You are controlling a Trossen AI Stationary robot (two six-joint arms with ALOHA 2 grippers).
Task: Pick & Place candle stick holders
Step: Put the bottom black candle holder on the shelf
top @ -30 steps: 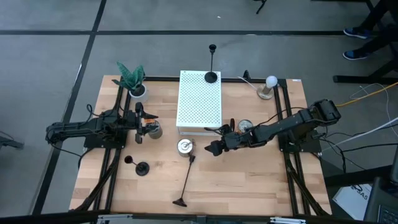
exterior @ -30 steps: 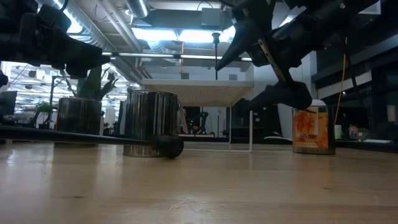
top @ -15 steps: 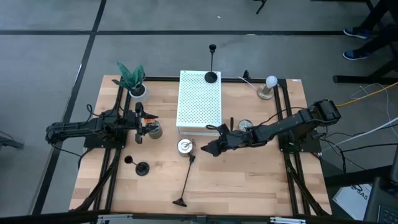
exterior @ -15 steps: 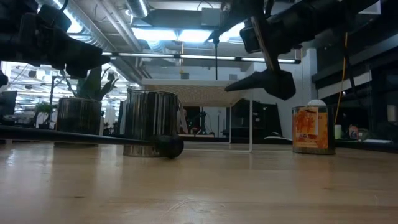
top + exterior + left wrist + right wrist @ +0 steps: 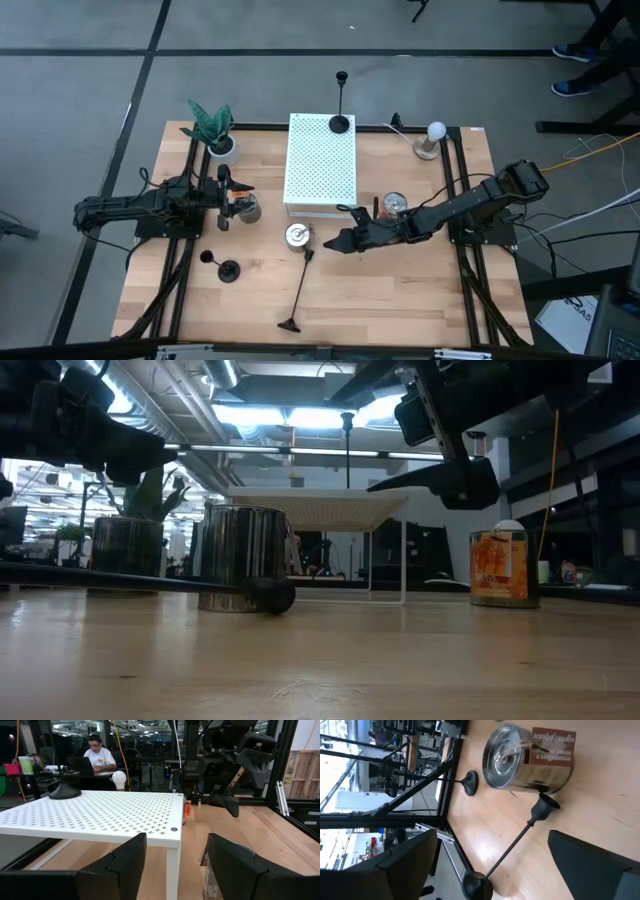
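Over the desk (image 5: 400,290) centre the right arm reaches out long and low from its base at the right edge, right tool (image 5: 337,243) just right of a silver candle tin (image 5: 297,236), fingers spread apart and holding nothing; in the low view this tool (image 5: 400,485) hangs well above the wood. Right wrist view looks down on a fallen candle stick holder (image 5: 512,847), its cup end touching or just beside the tin (image 5: 527,762) labelled scented candles, base pointing away. From above, that lying holder (image 5: 299,290) runs from the tin toward the front edge. Second holder (image 5: 340,105) stands upright on the far end of the white perforated riser (image 5: 322,165). Third small holder (image 5: 228,270) stands near the front left. Left arm sits folded at the left edge, left tool (image 5: 224,196) beside another tin (image 5: 246,207), fingers (image 5: 125,865) apart and empty. Potted plant (image 5: 212,128) at the far left corner, white bulb (image 5: 434,133) at the far right. A person sits at a laptop beyond the desk in the left wrist view.
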